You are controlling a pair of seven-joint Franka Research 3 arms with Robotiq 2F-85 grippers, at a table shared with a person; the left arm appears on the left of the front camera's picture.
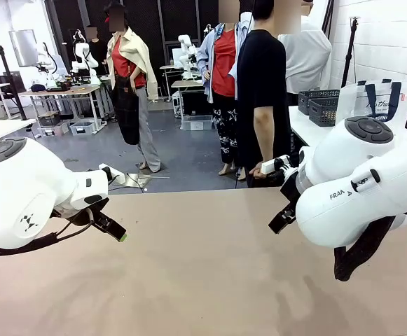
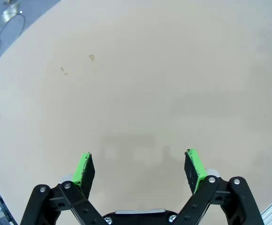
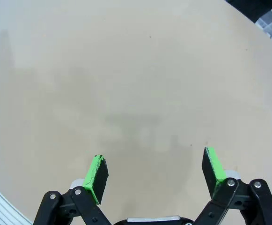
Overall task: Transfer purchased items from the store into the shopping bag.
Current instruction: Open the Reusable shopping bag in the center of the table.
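Currently the left pincer [image 2: 140, 161] and the right pincer [image 3: 157, 164] are spread wide and grip nothing, each poised above the desk [image 1: 203, 280]. The shopping bag [image 1: 371, 101] stands upright beyond the desk's far right corner, beside dark mesh baskets [image 1: 320, 105].

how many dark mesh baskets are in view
2. One basket sits on the white side table, far right; the second basket just in front of it, beside the shopping bag. More may be hidden.

tabletop [image 1: 189, 280]: beige
mesh baskets [image 1: 320, 106]: dark grey, on side table [image 1: 307, 130] beyond far right corner
person [image 1: 261, 84]: black shirt, standing at far edge
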